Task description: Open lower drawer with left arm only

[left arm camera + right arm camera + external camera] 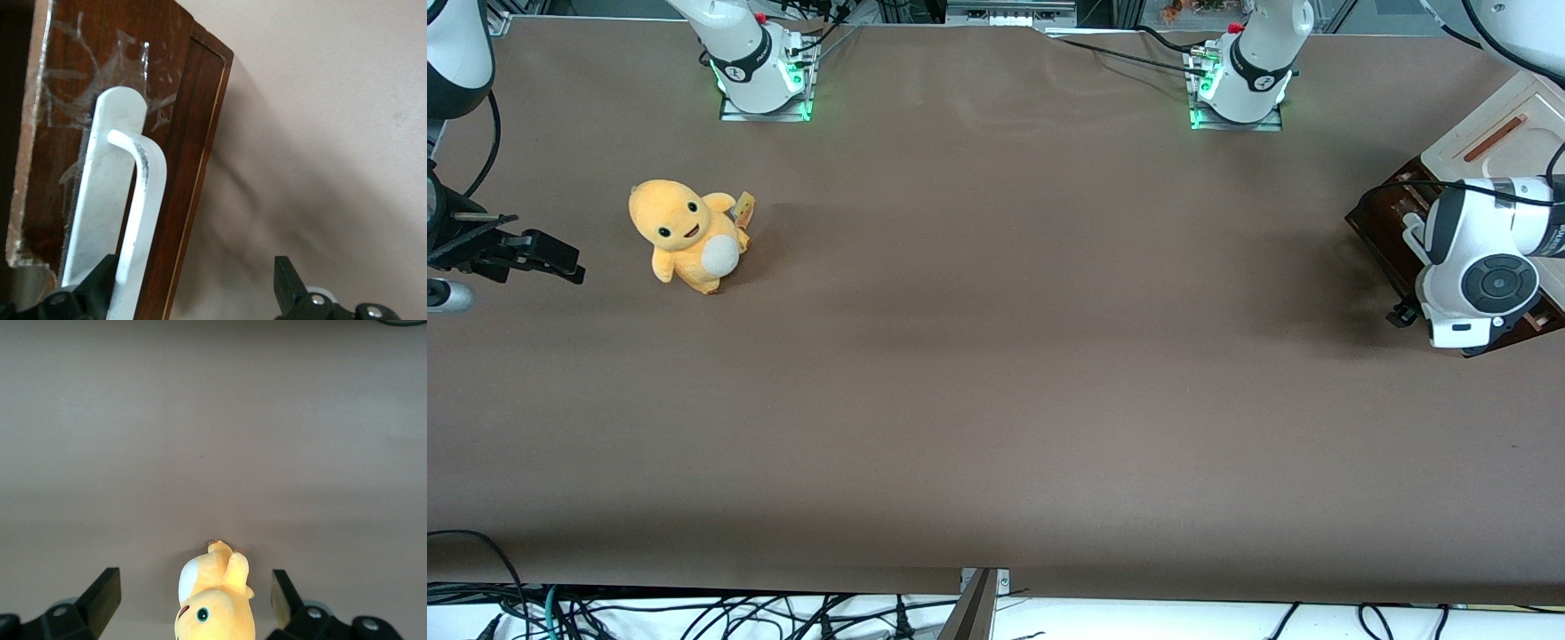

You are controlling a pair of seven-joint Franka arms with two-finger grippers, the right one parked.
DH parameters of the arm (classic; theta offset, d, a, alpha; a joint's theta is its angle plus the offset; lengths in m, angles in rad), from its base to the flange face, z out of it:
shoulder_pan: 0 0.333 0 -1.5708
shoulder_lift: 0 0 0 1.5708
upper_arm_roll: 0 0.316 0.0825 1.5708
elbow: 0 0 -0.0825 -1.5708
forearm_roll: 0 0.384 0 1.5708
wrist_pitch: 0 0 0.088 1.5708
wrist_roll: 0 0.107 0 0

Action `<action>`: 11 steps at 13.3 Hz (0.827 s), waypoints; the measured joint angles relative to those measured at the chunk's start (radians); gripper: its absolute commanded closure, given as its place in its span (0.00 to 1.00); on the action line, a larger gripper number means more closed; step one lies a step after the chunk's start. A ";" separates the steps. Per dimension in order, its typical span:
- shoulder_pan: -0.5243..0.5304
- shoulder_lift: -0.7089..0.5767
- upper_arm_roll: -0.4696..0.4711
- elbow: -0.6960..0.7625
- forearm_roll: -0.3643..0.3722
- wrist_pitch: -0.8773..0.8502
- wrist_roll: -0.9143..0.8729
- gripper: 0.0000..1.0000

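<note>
Item one, my gripper (193, 293): I am holding it spread wide at the lower drawer (100, 120), one finger (93, 290) lying against the white bar handle (133, 220), the other finger (290, 287) well apart over bare table. Nothing is clamped.

Item two, the lower drawer: dark brown front, tape marks across the wood, standing in the cream cabinet (1507, 133) at the working arm's end of the table (996, 373). In the front view my left arm (1480, 267) is covering most of the front, so I cannot tell whether the drawer is already out at all.

Item three, the step in hand: I am judging this as the approach to the handle, grasp not yet made.

Item four, what the next move is calling for: I am needing to keep the bar between both fingers, close on it, then pull straight out from the cabinet front, keeping the pull level so the box does not bind.

Item five, bystander: a yellow plush toy (689, 236), lying toward the parked arm's end, well apart.
</note>
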 measured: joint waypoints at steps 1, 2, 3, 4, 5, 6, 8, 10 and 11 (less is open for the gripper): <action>0.000 0.000 -0.007 0.000 0.003 0.000 -0.010 0.00; 0.000 0.000 -0.011 0.000 0.004 0.000 -0.016 0.00; 0.000 0.000 -0.014 0.001 0.004 0.000 -0.018 0.00; 0.000 0.000 -0.020 0.002 0.004 0.000 -0.021 0.00; -0.002 0.000 -0.028 0.003 0.004 0.000 -0.029 0.00; -0.005 0.000 -0.033 0.004 0.004 0.000 -0.039 0.00; -0.018 0.001 -0.033 0.006 0.004 0.000 -0.056 0.00; -0.029 0.002 -0.033 0.009 0.004 0.000 -0.072 0.00; -0.034 0.003 -0.033 0.011 0.004 0.000 -0.077 0.00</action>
